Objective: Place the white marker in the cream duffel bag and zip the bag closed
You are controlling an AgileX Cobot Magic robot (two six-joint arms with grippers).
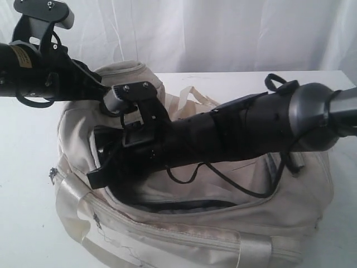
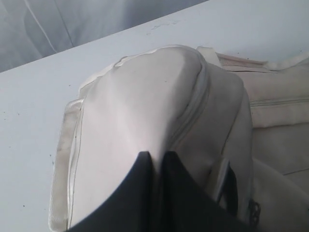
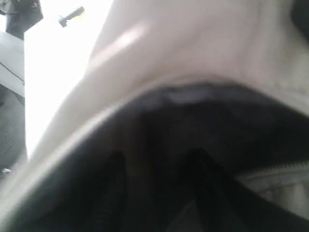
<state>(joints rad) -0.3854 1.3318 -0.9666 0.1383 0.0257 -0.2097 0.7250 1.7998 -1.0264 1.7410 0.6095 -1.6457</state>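
The cream duffel bag (image 1: 223, 223) lies on the table with its top zipper undone and the dark lining showing. My left gripper (image 2: 157, 154) is shut, pinching a raised fold of fabric at the bag's (image 2: 145, 96) far left end. My right gripper (image 1: 103, 170) reaches across and down into the opening near that same end. In the right wrist view it (image 3: 157, 162) sits inside the dark interior, fingers apart, with nothing visible between them. The bag's rim (image 3: 193, 43) arches over it. The white marker is out of view.
The white table (image 1: 28, 167) extends to the left of the bag and behind it. A white curtain (image 1: 223, 33) hangs at the back. A shiny webbing handle (image 1: 251, 245) lies across the bag's near side. The right arm's cable (image 1: 223, 178) hangs over the opening.
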